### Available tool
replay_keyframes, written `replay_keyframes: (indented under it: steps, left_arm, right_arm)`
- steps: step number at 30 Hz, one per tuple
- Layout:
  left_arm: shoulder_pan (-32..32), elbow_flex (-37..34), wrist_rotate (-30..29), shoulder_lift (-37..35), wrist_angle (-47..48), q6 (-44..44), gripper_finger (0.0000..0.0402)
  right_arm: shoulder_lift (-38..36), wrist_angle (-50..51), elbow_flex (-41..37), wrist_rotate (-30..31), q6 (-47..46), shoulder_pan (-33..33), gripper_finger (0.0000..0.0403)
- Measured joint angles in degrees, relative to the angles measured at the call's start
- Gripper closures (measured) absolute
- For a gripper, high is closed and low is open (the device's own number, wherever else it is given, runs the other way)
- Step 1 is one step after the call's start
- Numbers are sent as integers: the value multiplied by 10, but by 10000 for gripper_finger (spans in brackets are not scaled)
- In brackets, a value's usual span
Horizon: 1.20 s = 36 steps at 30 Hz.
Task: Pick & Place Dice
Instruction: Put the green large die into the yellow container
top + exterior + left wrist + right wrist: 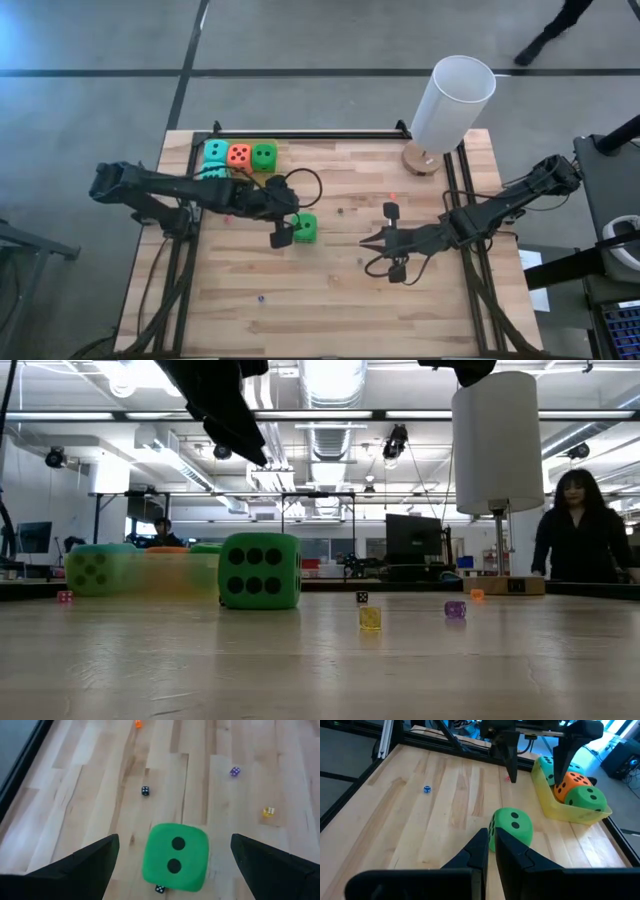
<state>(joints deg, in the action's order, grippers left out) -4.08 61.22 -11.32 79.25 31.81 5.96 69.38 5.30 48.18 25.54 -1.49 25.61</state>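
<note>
A bright green die (305,228) rests on the wooden table (330,290), two pips up in the left wrist view (175,857). My left gripper (175,837) hovers over it, open, one finger on each side and apart from it; the right wrist view shows this gripper (535,779) raised above the table. A translucent yellow tray (560,810) at the far left holds a teal die (215,152), an orange-red die (239,155), a green die (264,155) and a second teal die (212,172). My right gripper (491,850) waits shut right of the loose die.
Tiny dice lie scattered on the wood: black (145,790), purple (234,771), yellow (268,812), blue (427,789). A white cylinder on a wooden base (450,100) stands at the far right. A black rail (300,133) runs along the far edge. A person (585,525) stands beyond.
</note>
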Motion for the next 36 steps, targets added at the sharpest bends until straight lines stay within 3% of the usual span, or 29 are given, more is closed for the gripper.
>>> replay_keyframes:
  steps: [36]
  left_arm:
    - [0, -8, 0, -3, 10, -11, 20]
  right_arm:
    - [1, 0, 0, 0, 0, 0, 374]
